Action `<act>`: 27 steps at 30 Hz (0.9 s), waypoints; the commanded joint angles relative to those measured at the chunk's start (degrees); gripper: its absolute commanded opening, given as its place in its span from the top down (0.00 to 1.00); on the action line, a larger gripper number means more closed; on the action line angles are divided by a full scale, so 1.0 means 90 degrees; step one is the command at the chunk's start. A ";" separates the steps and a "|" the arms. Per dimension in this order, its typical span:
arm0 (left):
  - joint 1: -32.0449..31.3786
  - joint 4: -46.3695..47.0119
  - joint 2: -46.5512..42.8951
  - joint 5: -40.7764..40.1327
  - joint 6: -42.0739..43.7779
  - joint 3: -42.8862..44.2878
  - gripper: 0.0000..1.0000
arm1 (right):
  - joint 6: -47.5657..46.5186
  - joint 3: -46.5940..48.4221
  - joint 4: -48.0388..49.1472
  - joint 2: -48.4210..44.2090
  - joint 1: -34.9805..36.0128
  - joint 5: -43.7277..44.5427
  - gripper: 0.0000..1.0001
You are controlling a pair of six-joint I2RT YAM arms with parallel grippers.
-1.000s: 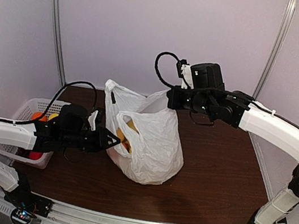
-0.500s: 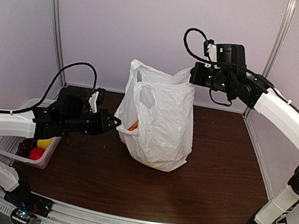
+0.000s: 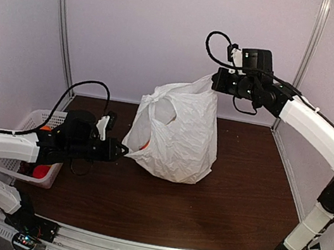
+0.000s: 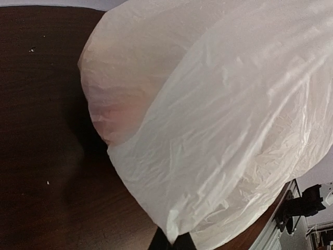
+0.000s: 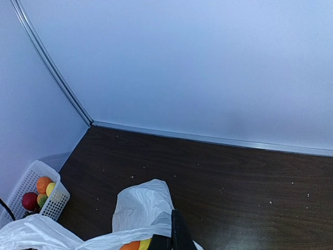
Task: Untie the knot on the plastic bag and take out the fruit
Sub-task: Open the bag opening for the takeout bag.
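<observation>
Pinches top right corner of the plastic bag (image 3: 181,134) in the right gripper (image 3: 215,82), jaws shut tight on the film, raised high over the table (image 3: 238,195). Draws bag up taut toward that corner, with the sagging bottom low at table centre. Nips lower left edge of bag in the left gripper (image 3: 125,149), jaws together on the plastic, well above the table. Checked in left wrist view: white crinkled film across most of frame, gathered down into the dark fingertips (image 4: 179,244) at bottom edge. Shows orange fruit (image 3: 145,142) through the bag's left side; in right wrist view, orange and yellow pieces just beside the fingers. Bunched handle end (image 3: 150,100) at bag's upper left; tied or loose, cannot tell. At left table edge, white slatted basket (image 3: 30,118) with red, orange and yellow pieces, apart from bag
</observation>
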 commanded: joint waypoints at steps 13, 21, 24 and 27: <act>-0.0413 -0.1479 -0.1228 -0.1564 0.1888 0.0678 0.09 | -0.0156 -0.1015 0.0792 0.0148 0.0129 -0.1431 1.00; -0.0393 -0.2452 -0.0406 -0.1394 0.2348 0.2694 0.03 | -0.0160 -0.1326 0.0775 0.0008 0.0220 -0.1417 1.00; -0.0391 -0.2653 0.0071 -0.1391 0.2539 0.3373 0.03 | -0.0154 -0.1369 0.0773 -0.0041 0.0261 -0.1409 1.00; -0.0394 -0.2745 0.0358 -0.1486 0.2764 0.3756 0.03 | -0.0145 -0.1450 0.0823 -0.0081 0.0299 -0.1420 1.00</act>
